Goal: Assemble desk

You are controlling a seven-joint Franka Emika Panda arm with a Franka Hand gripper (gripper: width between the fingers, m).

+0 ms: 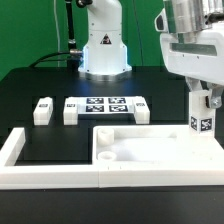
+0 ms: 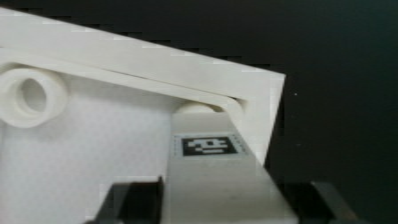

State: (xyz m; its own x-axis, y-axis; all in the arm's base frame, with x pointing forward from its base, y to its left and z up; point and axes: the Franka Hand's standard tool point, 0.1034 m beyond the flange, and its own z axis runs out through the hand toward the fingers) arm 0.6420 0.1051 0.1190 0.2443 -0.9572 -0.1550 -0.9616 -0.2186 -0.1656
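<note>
low white fence bar (image 1: 50, 178) sits in front. behind it: one loose leg (image 1: 41, 110), a second loose leg (image 1: 70, 110), the marker board (image 1: 108, 107), a third loose leg, the tabletop (image 1: 160, 145). the gripper (image 1: 203, 98) clamps the held leg (image 1: 203, 120) upright, long axis vertical, directly below the jaws, at the tabletop's corner on the exterior view's right.

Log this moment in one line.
gripper: shut on leg | leg: at tabletop corner | spare legs: two beside marker board, one further left

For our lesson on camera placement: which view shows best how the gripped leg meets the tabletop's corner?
The wrist view: the leg, held in the gripper, appears close up, its end at a corner of the tabletop. The exterior view shows it small, the contact unclear.
</note>
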